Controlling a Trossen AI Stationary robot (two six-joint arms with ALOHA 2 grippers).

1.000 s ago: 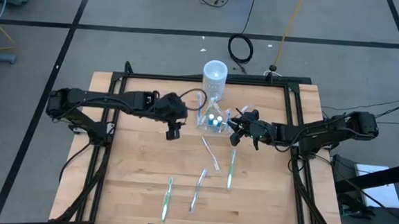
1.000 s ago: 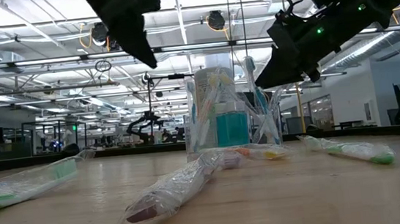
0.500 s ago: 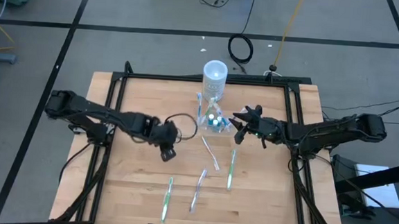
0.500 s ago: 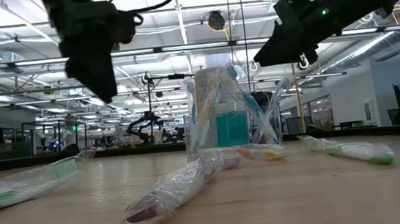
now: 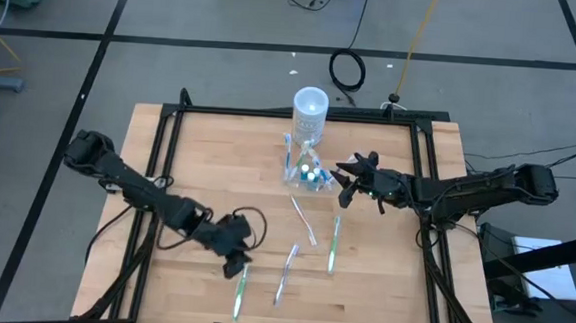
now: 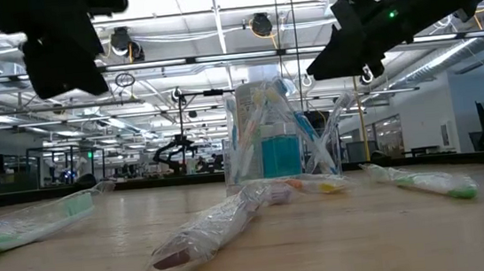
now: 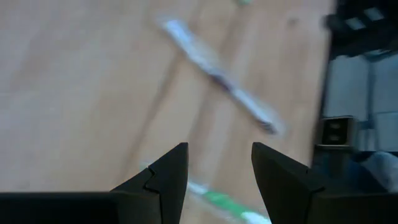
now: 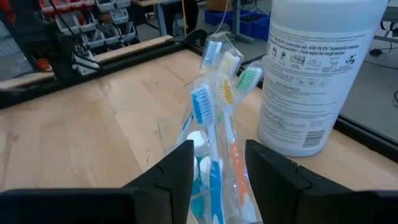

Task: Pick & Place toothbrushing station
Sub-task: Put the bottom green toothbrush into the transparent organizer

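floor [image 5: 205, 36]: grey, dark-taped | ceiling lights [image 6: 258, 24] | glass partitions [image 6: 40, 164]

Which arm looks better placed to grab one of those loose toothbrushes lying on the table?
Probably the left: its open pincer hovers beside the green toothbrush, while the right pincer hangs by the clear container.

Left wrist view: motion blur smears the wooden table [image 7: 81, 93] and the wrapped toothbrush [image 7: 217, 78] lying on it; its colours are hard to make out.
Green toothbrush [image 7: 224, 202]: cut off by the picture's edge, partly behind the left gripper [image 7: 214, 165].
Container [image 8: 208, 180]: lower part hidden behind the right gripper [image 8: 217, 168].
White cylinder [image 8: 320, 68]: top cut off.
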